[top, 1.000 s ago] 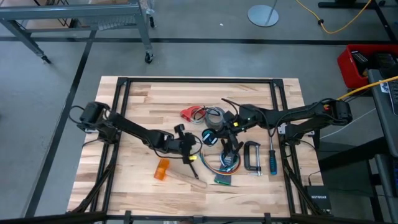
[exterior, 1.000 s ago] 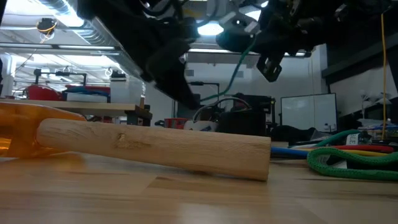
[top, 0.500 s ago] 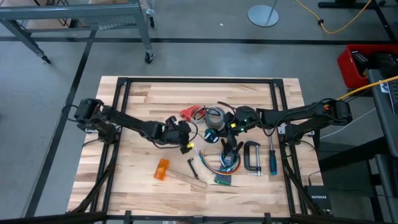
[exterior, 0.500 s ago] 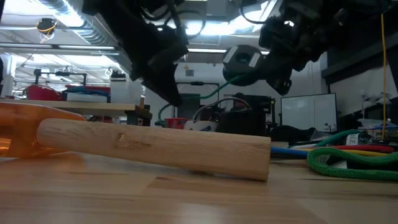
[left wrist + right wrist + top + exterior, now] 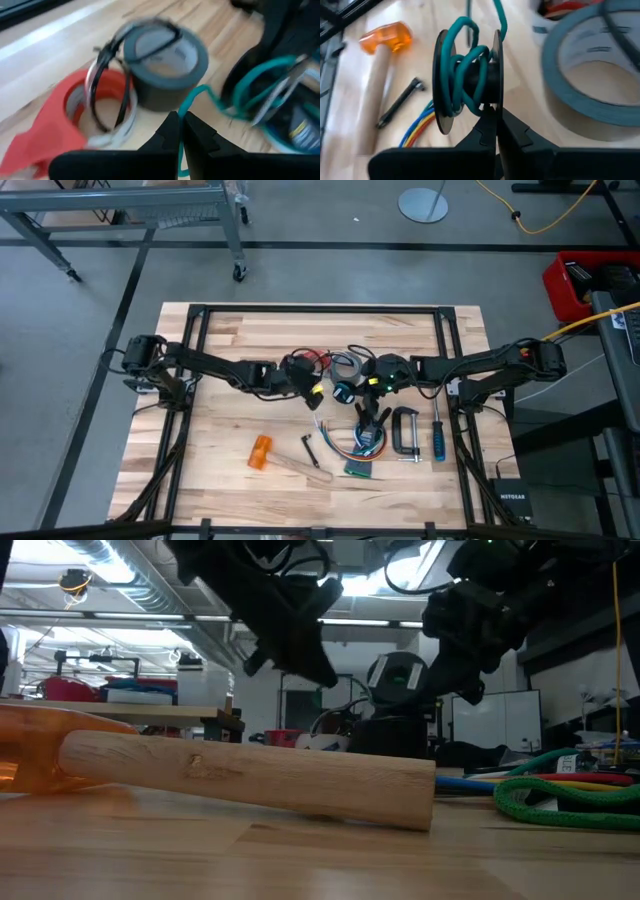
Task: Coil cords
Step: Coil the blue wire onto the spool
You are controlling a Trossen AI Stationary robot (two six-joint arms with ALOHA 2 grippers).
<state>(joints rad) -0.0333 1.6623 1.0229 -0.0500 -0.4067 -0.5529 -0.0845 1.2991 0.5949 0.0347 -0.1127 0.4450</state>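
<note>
A small black spool (image 5: 467, 82) wound with a teal cord (image 5: 465, 60) hangs above the table's middle. It also shows in the high view (image 5: 342, 392) and the low view (image 5: 395, 675). My right gripper (image 5: 493, 117) is shut on it, reaching in from the table's right (image 5: 352, 390). My left gripper (image 5: 179, 125) is shut on the free run of the teal cord (image 5: 200, 92), just left of the spool (image 5: 316, 389). Beyond it a dark cord loop (image 5: 102, 95) lies on a red plastic piece (image 5: 50, 120). My left gripper pinches a single strand of the teal cord (image 5: 186, 106) between its two fingertips, coming slanting down from the table's left. From the fingers the cord curves on slack toward the spool. My right gripper pinches the rim of one of the spool's two discs (image 5: 496, 100) between its fingertips, slanting down from the table's right. The spool is lifted clear of the table with its discs on edge.
A grey tape roll (image 5: 347, 365) stands just beyond the spool. Nearer the front lie an orange-headed mallet (image 5: 262, 452) with a wooden handle (image 5: 250, 775), a black hex key (image 5: 311, 450), coloured wires (image 5: 345, 442), a C-clamp (image 5: 405, 430) and a blue screwdriver (image 5: 437, 435).
My left gripper has gone toward the far edge, up beside the spool, rolling as it went, with the teal cord in its fingers. My right gripper has tipped, and the spool has turned about and sunk a little.
</note>
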